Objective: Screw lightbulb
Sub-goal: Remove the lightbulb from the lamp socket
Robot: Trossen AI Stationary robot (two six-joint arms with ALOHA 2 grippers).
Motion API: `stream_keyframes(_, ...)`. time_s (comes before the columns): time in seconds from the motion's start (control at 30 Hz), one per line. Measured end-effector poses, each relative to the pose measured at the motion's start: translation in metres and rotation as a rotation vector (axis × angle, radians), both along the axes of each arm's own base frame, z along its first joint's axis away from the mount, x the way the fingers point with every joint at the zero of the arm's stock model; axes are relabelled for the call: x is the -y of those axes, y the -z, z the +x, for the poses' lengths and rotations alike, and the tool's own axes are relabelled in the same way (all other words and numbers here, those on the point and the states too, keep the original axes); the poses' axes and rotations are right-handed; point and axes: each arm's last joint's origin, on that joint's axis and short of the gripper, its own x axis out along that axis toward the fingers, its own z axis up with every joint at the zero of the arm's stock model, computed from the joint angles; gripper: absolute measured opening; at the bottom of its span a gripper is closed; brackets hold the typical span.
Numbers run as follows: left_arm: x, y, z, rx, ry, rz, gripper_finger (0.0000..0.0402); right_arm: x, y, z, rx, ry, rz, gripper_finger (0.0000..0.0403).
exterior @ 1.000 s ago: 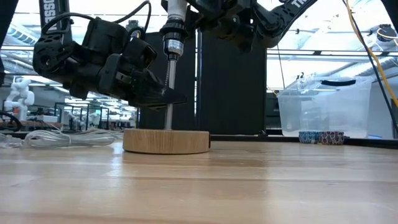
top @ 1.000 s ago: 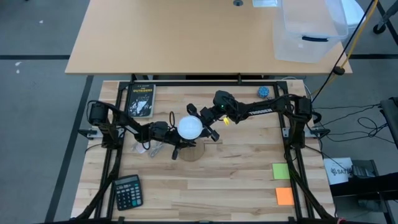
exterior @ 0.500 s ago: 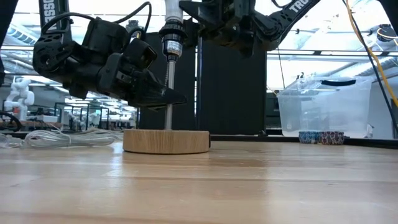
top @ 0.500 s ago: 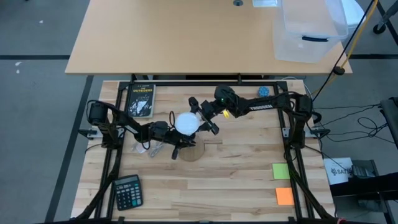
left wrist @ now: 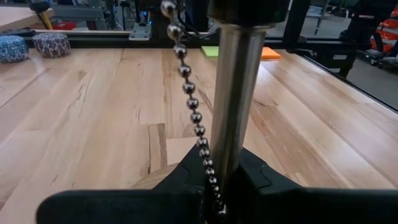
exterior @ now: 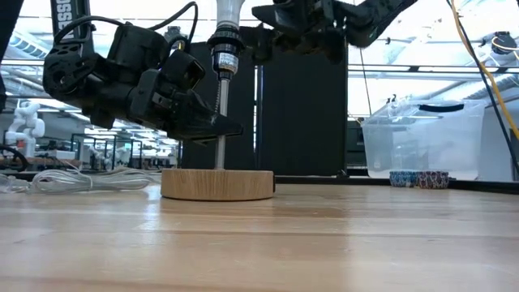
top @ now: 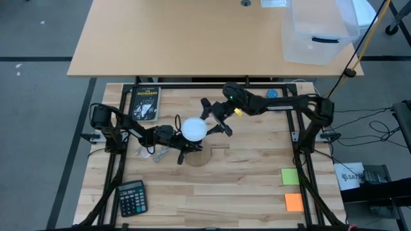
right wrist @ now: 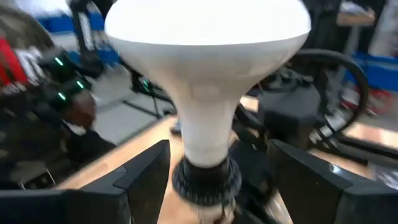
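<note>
The left hand [top: 182,154] is clamped narrow on the metal rod [left wrist: 233,99] of the lamp stand, just above the round wooden base [exterior: 217,184] on the desk [top: 244,186]. The lightbulb [top: 194,129] sits upright in the socket [exterior: 224,60] atop that rod. The right hand [top: 215,119] is spread wide beside the bulb, its fingers [right wrist: 146,177] flanking the neck without touching.

Readable text, as far as I can make out: one item. Book [top: 146,103] at the table's far left corner, beside my left arm: dark cover with a yellow title, seemingly "OUTSIDERS" (smaller lines under it too fine to read). Calculator [top: 132,197] keys and the pale lettering on my arms in the low view: not legible.
</note>
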Motion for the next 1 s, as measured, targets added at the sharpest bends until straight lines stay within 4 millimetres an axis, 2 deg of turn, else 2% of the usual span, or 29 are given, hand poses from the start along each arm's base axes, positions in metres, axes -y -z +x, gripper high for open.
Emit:
stream_keyframes(0.27,0.0,0.0,0.0,0.0,-0.018,0.004,0.0033,-0.011,-0.032,-0.039,-0.148,0.263,-0.155,0.0261)
stream_keyframes(0.47,-0.002,0.0,0.001,0.003,-0.072,0.013,0.0033,-0.047,-0.042,-0.054,-0.272,0.421,-0.252,0.0261)
stream_keyframes(0.7,-0.004,-0.001,0.001,0.003,-0.166,0.021,0.0033,-0.094,-0.03,-0.052,-0.404,0.656,-0.33,0.0261)
stream_keyframes(0.87,-0.006,-0.001,0.002,0.003,-0.234,0.031,0.0033,-0.124,-0.015,-0.05,-0.295,0.716,-0.298,0.0261)
stream_keyframes(1.0,-0.007,-0.001,0.002,0.002,-0.269,0.028,0.0033,-0.137,0.007,-0.055,-0.218,0.848,-0.251,0.026)
